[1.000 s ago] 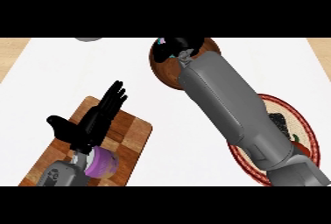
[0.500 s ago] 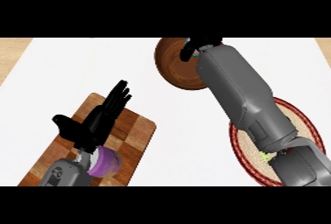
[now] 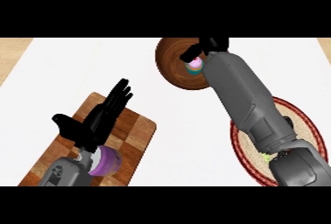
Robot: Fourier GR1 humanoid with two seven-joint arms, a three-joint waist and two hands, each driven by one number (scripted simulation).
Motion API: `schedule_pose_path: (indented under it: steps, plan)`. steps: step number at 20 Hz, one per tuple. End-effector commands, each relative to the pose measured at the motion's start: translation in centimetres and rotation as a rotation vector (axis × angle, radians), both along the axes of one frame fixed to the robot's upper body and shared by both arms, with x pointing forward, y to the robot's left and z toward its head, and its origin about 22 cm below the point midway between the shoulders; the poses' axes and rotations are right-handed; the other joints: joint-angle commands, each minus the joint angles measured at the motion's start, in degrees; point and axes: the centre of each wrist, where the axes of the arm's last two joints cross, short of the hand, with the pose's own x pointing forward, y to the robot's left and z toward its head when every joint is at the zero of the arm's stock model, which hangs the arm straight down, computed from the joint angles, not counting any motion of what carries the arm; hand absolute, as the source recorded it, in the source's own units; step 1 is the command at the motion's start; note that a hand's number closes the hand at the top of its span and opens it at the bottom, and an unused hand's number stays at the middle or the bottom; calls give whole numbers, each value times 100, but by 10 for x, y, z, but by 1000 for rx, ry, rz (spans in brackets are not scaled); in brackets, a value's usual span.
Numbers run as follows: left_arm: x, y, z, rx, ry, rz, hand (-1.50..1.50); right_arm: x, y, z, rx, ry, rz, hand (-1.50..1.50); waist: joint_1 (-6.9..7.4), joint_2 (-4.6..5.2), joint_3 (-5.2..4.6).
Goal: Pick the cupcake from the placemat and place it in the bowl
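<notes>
The cupcake point(image 3: 194, 65), pink on top with a teal wrapper, is inside the brown wooden bowl point(image 3: 170, 61) at the back centre. My right hand point(image 3: 211, 45) is over the bowl, its fingers curled down onto the cupcake's top; my grey forearm hides much of the hand and the bowl's right side. The round woven placemat point(image 3: 306, 126) with a red rim lies at the right, mostly under that forearm. My left hand point(image 3: 96, 119) stays open, fingers straight, above the wooden board at the left.
A checkered wooden cutting board point(image 3: 137, 129) lies at the front left. A purple cup-like object point(image 3: 106, 160) sits on it beside my left wrist. Wood-coloured strips border the white counter at both sides.
The right hand has shifted slightly over the bowl, and the cupcake now shows beside its fingers. The bowl sits at the same height in view. The left hand has not moved.
</notes>
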Motion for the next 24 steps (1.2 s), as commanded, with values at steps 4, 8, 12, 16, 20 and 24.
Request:
schedule_pose_path:
  steps: [4, 8, 12, 16, 20, 24]
  plan:
    - [-9, 1, -7, -1, 35, 7, 0, -2, -10, 22, 432, -338, 35, -150, -131, -81, 13]
    - [-4, 11, -12, -4, 60, 63, 0, -15, -16, 3, 578, -425, 176, -150, -358, -190, 2]
    - [-22, 35, -21, -1, 94, 79, 0, -36, -34, -8, 653, -446, 250, -150, -540, -287, -6]
    - [-23, 27, -24, 0, 99, 97, 0, -74, -38, -26, 714, -461, 334, -150, -680, -354, -6]
    - [-12, 32, -23, -8, 97, 134, 0, -124, -38, -55, 728, -462, 406, -150, -861, -355, -10]
    - [-24, 45, -24, 0, 89, 179, 0, -178, -67, -85, 692, -455, 408, 150, -1065, -409, -10]
